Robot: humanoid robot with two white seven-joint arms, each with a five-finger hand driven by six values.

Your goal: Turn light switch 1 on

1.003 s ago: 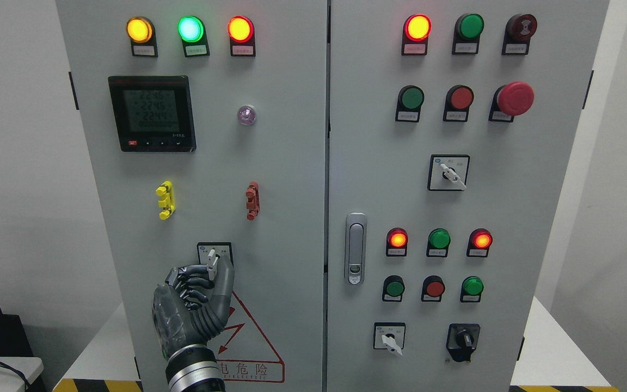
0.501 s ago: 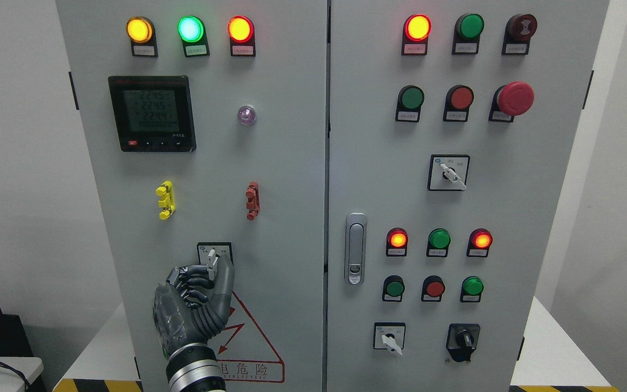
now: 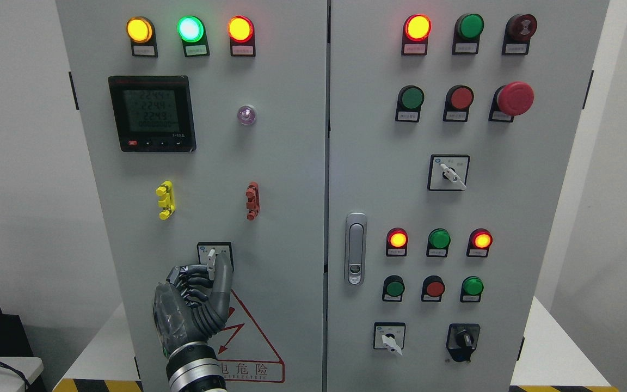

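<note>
Switch, low on left cabinet door: small rigid lever, stiff detent likely. Left hand fingers curl pinching lever tip; grip there.

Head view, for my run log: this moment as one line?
left hand | shut on switch lever | left cabinet door | right hand unseen
</note>
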